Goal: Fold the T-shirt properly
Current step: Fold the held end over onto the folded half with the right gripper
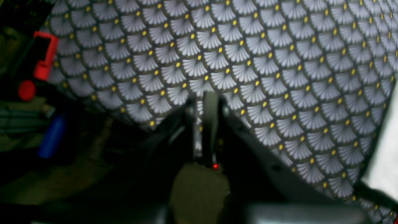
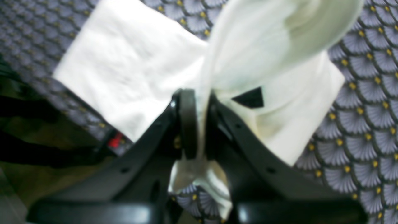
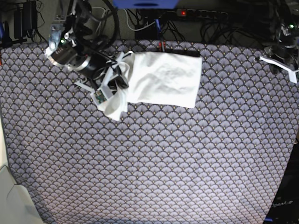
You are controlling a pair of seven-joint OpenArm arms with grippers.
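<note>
The T-shirt [image 3: 163, 79] lies plain white side up near the table's far edge, folded into a rough rectangle. Its left end is bunched and lifted, with a flap hanging down at the front. My right gripper [image 2: 199, 124] is shut on that bunched edge, and white cloth runs up between its fingers [image 2: 188, 121]. In the base view the right gripper [image 3: 117, 78] sits at the shirt's left end. My left gripper [image 1: 211, 124] is shut with nothing in it, over bare patterned tablecloth [image 1: 248, 56]. The left arm [image 3: 282, 53] is at the far right corner, away from the shirt.
A fan-patterned grey cloth [image 3: 154, 158] covers the whole table. Beyond the far edge are cables and a power strip [image 3: 201, 14]. A red clamp [image 1: 45, 56] and a blue object [image 1: 51, 137] sit off the table edge beside the left gripper.
</note>
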